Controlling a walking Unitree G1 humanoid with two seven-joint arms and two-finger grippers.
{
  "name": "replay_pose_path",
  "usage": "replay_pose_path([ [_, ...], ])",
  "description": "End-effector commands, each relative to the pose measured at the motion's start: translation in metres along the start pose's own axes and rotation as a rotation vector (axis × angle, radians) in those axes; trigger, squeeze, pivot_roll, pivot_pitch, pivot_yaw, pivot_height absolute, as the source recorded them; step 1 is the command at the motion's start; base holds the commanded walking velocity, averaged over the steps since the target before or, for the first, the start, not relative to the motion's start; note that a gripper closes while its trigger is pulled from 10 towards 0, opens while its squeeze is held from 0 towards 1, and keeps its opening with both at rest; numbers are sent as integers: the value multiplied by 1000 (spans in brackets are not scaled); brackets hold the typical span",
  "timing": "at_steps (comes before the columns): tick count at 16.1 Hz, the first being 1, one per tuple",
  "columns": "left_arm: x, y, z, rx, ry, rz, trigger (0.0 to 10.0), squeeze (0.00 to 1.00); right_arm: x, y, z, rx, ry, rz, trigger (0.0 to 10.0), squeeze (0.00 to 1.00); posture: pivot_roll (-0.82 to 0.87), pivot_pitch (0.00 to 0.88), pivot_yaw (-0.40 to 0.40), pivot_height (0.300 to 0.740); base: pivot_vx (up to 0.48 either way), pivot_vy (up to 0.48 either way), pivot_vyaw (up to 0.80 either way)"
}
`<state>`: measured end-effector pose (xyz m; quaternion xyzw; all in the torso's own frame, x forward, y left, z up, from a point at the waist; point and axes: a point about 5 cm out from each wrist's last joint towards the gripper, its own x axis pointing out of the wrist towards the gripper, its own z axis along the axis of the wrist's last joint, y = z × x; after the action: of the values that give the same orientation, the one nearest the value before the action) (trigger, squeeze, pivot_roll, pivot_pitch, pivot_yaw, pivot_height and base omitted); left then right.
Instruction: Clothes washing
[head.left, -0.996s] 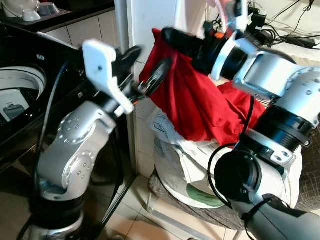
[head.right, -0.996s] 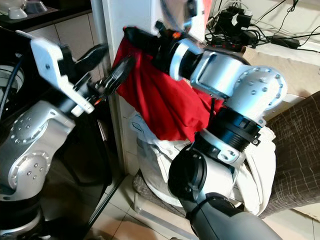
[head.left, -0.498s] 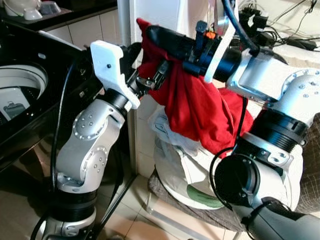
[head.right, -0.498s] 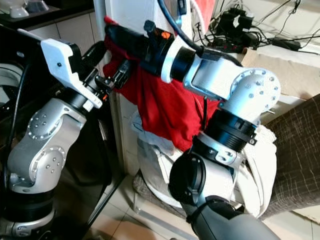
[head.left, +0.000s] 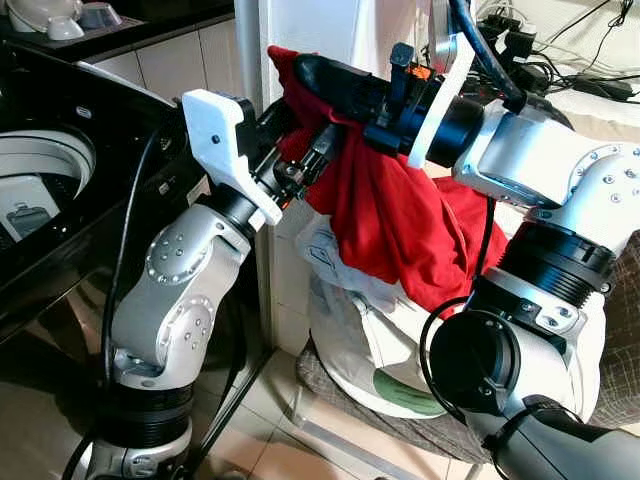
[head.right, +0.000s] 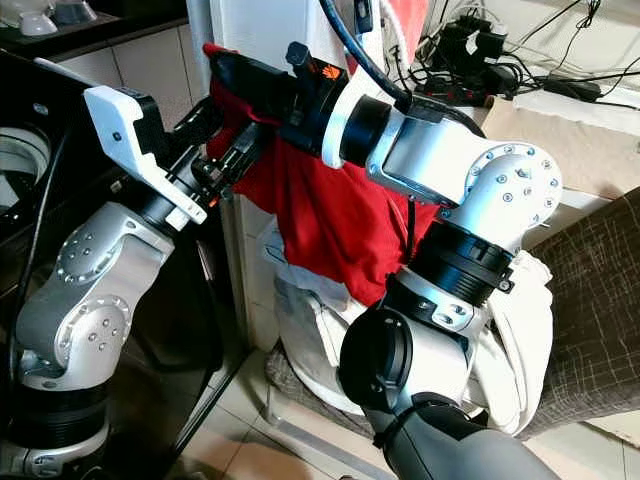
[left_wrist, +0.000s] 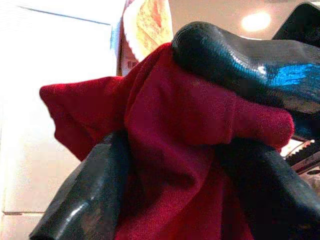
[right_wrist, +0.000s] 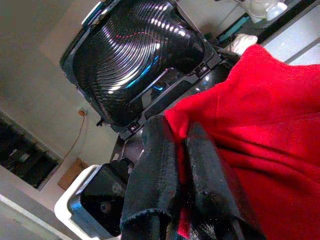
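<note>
Up in the upper middle of the frame hangs the red garment (head.left: 390, 220) — soft, creased cloth, draping down over a white laundry bag (head.left: 375, 335). Only the right claw pinches its top edge: the right gripper (head.right: 225, 75) narrow, fingers clamped on a fold, the left gripper (head.left: 305, 150) open around bunched fabric just beside it — the black washing machine (head.left: 60, 170) sits at left

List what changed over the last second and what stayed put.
The left pincer closed in on the red garment and now has its open fingers around the cloth beside the right pincer. The right pincer carried the cloth leftward, toward the washer. The white bundle stayed put.
</note>
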<state>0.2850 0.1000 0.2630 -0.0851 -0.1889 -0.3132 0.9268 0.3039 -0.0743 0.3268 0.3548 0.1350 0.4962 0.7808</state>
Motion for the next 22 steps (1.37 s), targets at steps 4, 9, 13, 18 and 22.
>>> replay_pose_path([
  [4, 2, 9, 8, 45, -34, 58, 0, 0, 1, -1, -4, 19, 17, 3, 0, 0, -22, 0, -58, 740, 0, 0, 0],
  [9, 2, 10, 12, 39, -50, 53, 0, 0, 0, 1, -5, 14, 17, -4, 0, 0, -19, 0, -54, 740, 0, 0, 0],
  [13, 1, 11, 13, 37, -52, 60, 0, 0, 0, 2, -5, 14, 16, -2, 0, 0, -18, 0, -52, 740, 0, 0, 0],
  [18, 2, 20, 19, 51, -85, 116, 0, 0, -1, 6, -4, -1, 9, 2, 392, 875, -17, 0, -46, 740, 0, 0, 0],
  [22, 1, 44, 35, 93, -167, 281, 0, 0, -3, 8, -3, -16, 0, 19, 10000, 1000, -17, 0, -39, 740, 0, 0, 0],
])
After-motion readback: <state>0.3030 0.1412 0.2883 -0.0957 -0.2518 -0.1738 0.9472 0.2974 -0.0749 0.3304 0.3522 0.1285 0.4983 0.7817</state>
